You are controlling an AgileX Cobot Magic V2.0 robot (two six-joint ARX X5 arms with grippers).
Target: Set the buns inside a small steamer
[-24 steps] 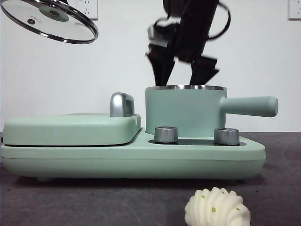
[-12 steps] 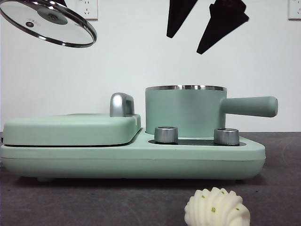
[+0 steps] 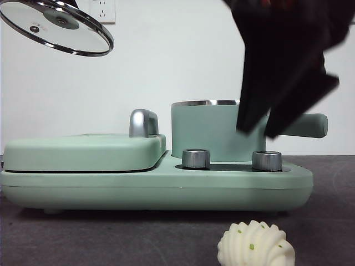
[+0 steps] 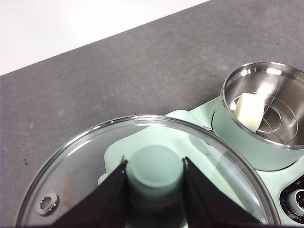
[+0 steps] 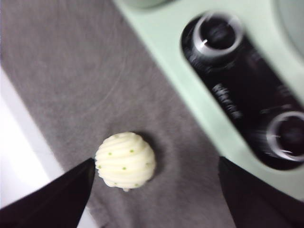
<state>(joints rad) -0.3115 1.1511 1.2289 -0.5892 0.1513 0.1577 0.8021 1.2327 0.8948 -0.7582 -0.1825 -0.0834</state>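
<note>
Holding the lid [image 4: 142,190] with my left gripper [image 4: 155,173] — right gripper [image 5: 154,190] wide open, empty, above the swirl bun [image 5: 125,160]; the smooth bun [image 4: 250,111] sits in the steamer [image 4: 247,142].

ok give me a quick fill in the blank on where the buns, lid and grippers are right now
1. The smooth bun lies inside the ____.
2. The left gripper holds the glass lid by its green ____.
3. The swirl bun with green flecks lies on the ____.
4. The right gripper has its jaws ____ above the swirl bun.

Missing words: steamer; knob; table; open
</note>
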